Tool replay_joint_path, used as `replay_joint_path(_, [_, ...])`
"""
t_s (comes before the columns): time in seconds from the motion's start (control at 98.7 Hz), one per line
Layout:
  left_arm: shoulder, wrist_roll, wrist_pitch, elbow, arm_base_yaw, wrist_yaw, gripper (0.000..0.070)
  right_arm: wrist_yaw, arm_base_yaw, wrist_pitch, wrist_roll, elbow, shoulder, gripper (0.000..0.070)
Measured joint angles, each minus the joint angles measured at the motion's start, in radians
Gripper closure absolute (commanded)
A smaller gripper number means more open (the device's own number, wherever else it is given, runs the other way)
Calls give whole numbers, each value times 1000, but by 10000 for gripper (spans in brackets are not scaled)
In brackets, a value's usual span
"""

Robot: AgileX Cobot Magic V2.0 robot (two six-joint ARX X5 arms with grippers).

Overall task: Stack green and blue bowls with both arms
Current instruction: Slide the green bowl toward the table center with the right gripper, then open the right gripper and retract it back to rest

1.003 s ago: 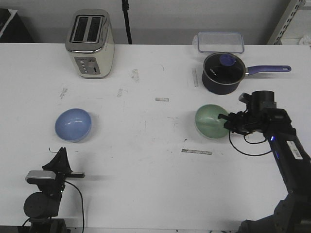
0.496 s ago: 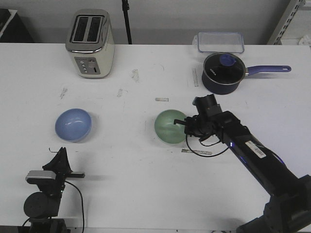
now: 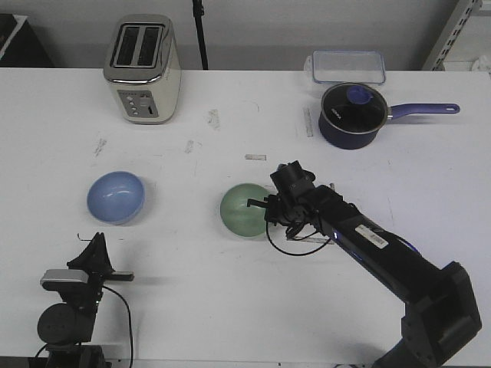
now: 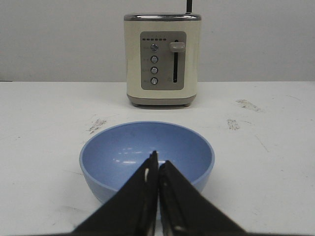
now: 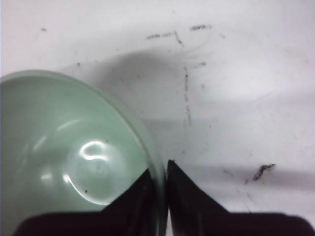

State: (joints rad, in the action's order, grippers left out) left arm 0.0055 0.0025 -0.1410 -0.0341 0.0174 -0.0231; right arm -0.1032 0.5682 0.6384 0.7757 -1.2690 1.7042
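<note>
One gripper [image 3: 263, 211] (right) pinches the green bowl's [image 3: 242, 211] rim.

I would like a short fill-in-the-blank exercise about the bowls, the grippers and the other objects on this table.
1. The right gripper is shut on the rim of the ____ bowl.
2. The left gripper is shut and holds ____.
3. The blue bowl stands in front of the ____.
4. The saucepan has a ____ handle.

Missing words: green; nothing; toaster; purple

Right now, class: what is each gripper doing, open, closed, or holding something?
Left gripper: closed, holding nothing, just short of the blue bowl.
Right gripper: closed on the rim of the green bowl.
</note>
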Motion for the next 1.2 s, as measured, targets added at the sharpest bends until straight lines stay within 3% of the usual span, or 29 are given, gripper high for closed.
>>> replay_joint_path(0.132, [0,0,0,0,0,0,698,44,14,0,9,0,0,691])
replay_joint_path(0.334, [0,0,0,0,0,0,698,48,15,0,15,0,0,673])
replay_joint_path(0.375, [0,0,0,0,0,0,698,48,14,0,15,0,0,617])
replay_joint_path(0.456, [0,0,0,0,0,0,698,48,13,0,15,0,0,416])
replay_joint_path(0.496, [0,0,0,0,0,0,698,48,14,0,15,0,0,347])
replay_joint_path(0.668, [0,0,0,0,0,0,698,52,14,0,14,0,-1,317])
replay_joint_path(0.78, [0,0,0,0,0,0,698,75,14,0,1,0,-26,211])
replay_joint_path(0.972, [0,0,0,0,0,0,698,82,0,-1,-109,0,-136,210])
replay_joint_path(1.144, [0,0,0,0,0,0,698,137,-24,-2,-283,0,-216,218])
replay_joint_path(1.195, [0,0,0,0,0,0,698,159,-33,-10,-343,2,-240,251])
